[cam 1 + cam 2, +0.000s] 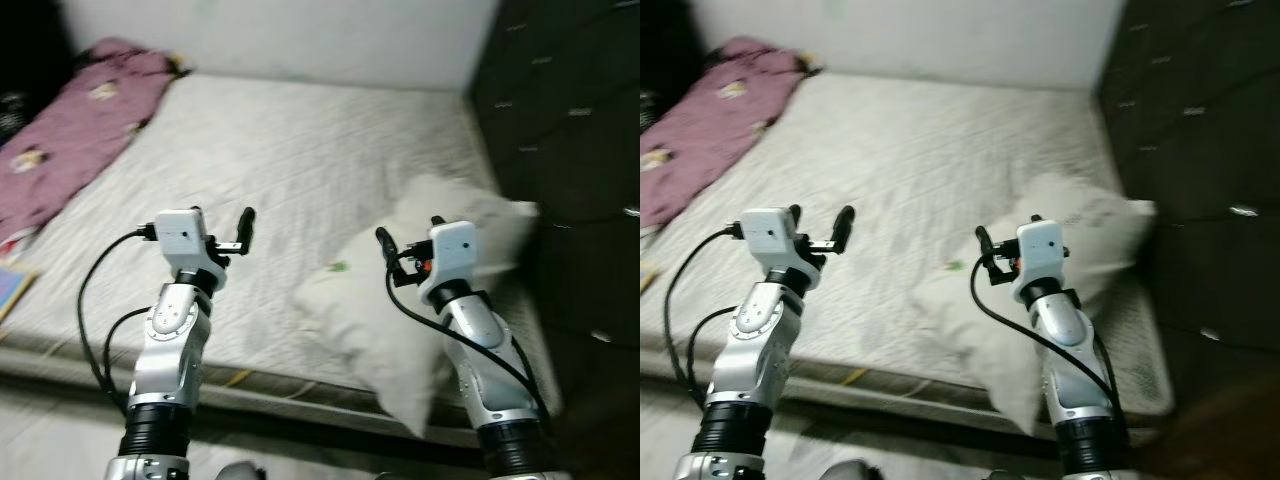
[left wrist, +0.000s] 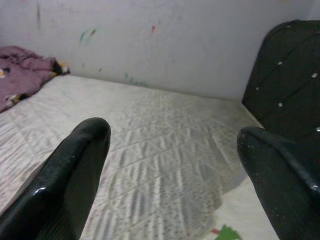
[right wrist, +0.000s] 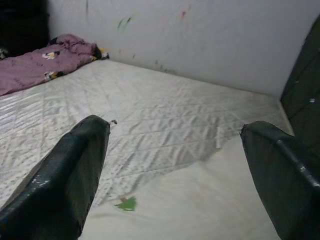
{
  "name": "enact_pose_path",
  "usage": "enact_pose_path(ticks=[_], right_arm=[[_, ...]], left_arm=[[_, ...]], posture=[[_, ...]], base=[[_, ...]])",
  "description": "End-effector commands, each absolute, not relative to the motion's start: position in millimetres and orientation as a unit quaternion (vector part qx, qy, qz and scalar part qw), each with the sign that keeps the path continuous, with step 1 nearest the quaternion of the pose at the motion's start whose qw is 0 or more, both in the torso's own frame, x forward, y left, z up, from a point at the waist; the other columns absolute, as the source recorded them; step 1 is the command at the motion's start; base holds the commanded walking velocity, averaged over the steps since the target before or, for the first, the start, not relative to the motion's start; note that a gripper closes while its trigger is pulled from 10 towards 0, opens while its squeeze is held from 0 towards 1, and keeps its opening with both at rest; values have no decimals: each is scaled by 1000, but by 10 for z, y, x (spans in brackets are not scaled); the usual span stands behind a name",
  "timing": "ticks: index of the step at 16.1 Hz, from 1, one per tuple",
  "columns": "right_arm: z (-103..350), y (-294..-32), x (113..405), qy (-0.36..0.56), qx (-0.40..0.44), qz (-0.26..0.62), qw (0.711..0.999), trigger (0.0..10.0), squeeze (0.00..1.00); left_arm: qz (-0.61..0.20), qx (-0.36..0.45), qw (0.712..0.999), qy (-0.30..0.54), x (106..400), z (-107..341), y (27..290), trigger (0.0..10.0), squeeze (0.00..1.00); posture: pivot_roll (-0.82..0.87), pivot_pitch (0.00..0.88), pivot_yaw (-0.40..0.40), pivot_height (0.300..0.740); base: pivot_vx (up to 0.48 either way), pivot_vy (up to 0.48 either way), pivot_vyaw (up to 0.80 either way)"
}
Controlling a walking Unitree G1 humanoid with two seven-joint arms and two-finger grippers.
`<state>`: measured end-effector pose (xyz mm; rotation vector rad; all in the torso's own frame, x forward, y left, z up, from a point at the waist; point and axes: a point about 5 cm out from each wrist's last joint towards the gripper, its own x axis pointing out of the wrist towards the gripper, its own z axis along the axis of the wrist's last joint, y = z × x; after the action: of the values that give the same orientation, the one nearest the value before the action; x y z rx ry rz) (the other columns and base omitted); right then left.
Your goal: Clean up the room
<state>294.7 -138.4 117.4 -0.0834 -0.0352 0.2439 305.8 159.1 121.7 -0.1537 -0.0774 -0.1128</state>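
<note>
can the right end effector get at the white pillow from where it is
Probably yes. The right end effector hangs open well above the white pillow on the mattress, and nothing lies between them. It likely needs to reach forward and down.

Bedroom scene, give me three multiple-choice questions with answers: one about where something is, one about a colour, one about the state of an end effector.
1. Where does the white pillow lie?
A. On the mattress's right side by the dark headboard
B. On the floor
C. On top of the blanket

2. What colour is the crumpled blanket at the mattress's far left?
A. Green
B. Purple-pink
C. Yellow

3. How are the right end effector's fingers?
A. Shut on the pillow
B. Shut on nothing
C. Open, holding nothing

Answers:
1 A: the pillow rests on the mattress next to the headboard.
2 B: the blanket is purple-pink.
3 C: the right end effector shows a wide gap between its fingers, above the pillow.
</note>
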Motion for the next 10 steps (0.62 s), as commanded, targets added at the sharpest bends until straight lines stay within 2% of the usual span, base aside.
enact_pose_path(ticks=[1,3,7,10], right_arm=[[1190,-1398,2957,-19,-43,122,991,10000,0],[1190,-1400,2957,-19,-44,122,991,10000,0],[1187,-1400,2956,-18,-45,123,991,10000,0],[1186,-1400,2953,-18,-44,124,991,10000,0]], left_arm=[[-54,-79,995,-36,3066,1224,1594,10000,0],[-54,-79,995,-36,3067,1224,1591,10000,0],[-56,-97,993,-40,3070,1235,1582,10000,0],[-57,-95,993,-40,3067,1232,1586,10000,0]], posture=[[-27,0,19,740],[-27,0,19,740],[-27,0,18,740],[-26,0,17,740]], base=[[0,-480,0],[0,-480,0],[0,0,0],[0,0,-571]])
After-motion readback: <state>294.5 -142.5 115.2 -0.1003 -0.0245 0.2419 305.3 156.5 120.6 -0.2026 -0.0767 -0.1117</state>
